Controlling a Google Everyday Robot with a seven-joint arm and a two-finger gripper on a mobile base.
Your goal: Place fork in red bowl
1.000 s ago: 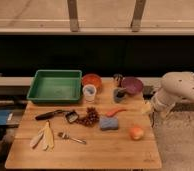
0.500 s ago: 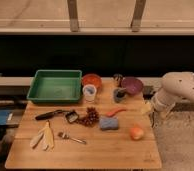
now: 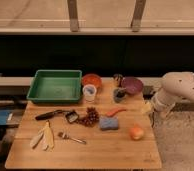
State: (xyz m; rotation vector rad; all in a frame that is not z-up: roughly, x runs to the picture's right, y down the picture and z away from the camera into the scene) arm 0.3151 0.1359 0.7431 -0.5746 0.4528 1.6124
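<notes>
— Has anything moved?
— Nothing. The gripper (image 3: pixel 149 108) hangs at the counter (image 3: pixel 115 150) edge; it is part open.
— The fork (image 3: pixel 71 137)?
— Well apart from the gripper, ungrasped, outside the red bowl (image 3: pixel 92 80).

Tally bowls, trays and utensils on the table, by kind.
Bowls: 2, red bowl, purple bowl
Trays: 1, green tray
Utensils: 2, fork, black-handled utensil
Total: 5
Tool: beside the table, right edge.
</notes>
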